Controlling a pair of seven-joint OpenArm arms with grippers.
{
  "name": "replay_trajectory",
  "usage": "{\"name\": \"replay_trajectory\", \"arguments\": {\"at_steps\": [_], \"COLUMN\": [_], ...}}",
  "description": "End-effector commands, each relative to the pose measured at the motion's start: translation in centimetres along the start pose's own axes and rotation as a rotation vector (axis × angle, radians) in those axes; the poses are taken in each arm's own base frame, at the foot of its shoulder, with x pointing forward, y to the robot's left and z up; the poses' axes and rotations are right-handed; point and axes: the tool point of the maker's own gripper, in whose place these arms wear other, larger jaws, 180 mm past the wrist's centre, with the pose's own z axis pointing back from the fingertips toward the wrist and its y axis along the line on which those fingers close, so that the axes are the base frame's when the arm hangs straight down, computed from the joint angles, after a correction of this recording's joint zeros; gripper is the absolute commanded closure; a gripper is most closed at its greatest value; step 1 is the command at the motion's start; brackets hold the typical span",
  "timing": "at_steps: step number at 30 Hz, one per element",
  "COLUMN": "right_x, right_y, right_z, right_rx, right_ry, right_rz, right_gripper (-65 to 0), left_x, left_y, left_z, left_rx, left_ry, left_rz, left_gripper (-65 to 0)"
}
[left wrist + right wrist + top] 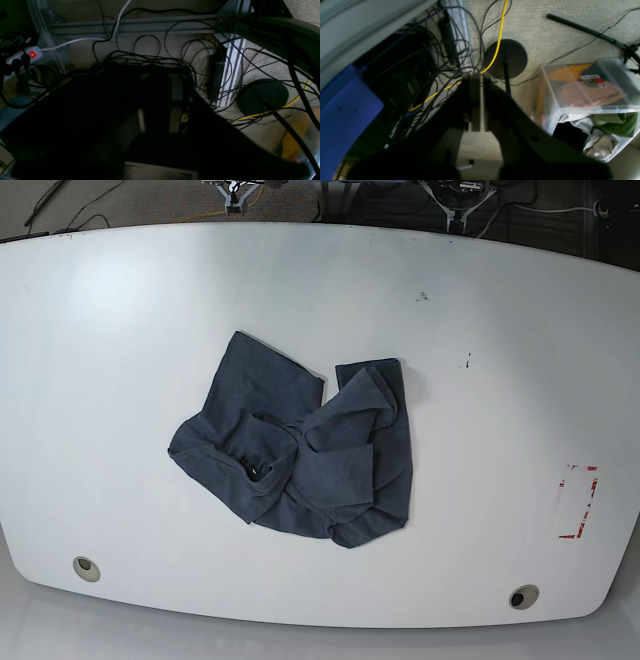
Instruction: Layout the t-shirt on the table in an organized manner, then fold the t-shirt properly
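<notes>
The dark navy-grey t-shirt [300,445] lies crumpled in a heap at the middle of the white table [500,330], plain side showing, no letters visible. Neither gripper is over the table in the base view. In the left wrist view my left gripper [176,75] hangs over the floor in dim light, fingers slightly open and holding nothing. In the right wrist view my right gripper [477,75] also points at the floor, fingers pressed together and empty.
Two grommet holes [86,568] [522,596] sit near the table's front edge, with a red tape outline [578,502] at the right. Below the arms are tangled cables [155,55], a round stand base [506,58] and a clear bin of clothes [590,105].
</notes>
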Motion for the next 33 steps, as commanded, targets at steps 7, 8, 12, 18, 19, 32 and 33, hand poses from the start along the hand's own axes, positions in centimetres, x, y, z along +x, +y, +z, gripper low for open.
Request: {"name": "replay_trajectory", "arguments": {"at_steps": [7,8,12,18,19,32,33], "right_x": [-0.1,0.0,0.0,0.2,0.2,-0.1,-0.1], "right_y": [1.7,1.8,2.1,2.7,2.8,2.8,2.8], "right_z": [-0.1,-0.2,-0.2,-0.2,-0.2,-0.2,-0.2], "right_rx": [0.036,0.037,0.041,0.047,0.049,0.048,0.048], "right_ry": [-0.004,-0.005,-0.006,-0.008,-0.010,0.001,0.001], "right_rz": [0.006,0.006,0.005,0.001,0.000,0.005,0.006], "right_gripper": [-1.0,-1.1,-0.8,-0.6,-0.6,-0.7,-0.8], "left_x": [0.5,0.5,0.4,0.3,0.3,0.3,0.3], "left_y": [0.5,0.5,0.6,0.6,0.6,0.4,0.4], "left_z": [0.0,0.0,0.0,0.0,0.0,0.0,0.0], "left_rx": [0.015,0.017,0.017,0.016,0.016,0.015,0.015], "left_ry": [-0.021,-0.022,-0.021,-0.020,-0.020,-0.018,-0.018], "left_rz": [0.002,0.003,0.000,-0.005,-0.004,0.000,0.000], "left_gripper": [-10.7,-10.7,-10.7,-10.9,-10.9,-10.3,-10.3]}}
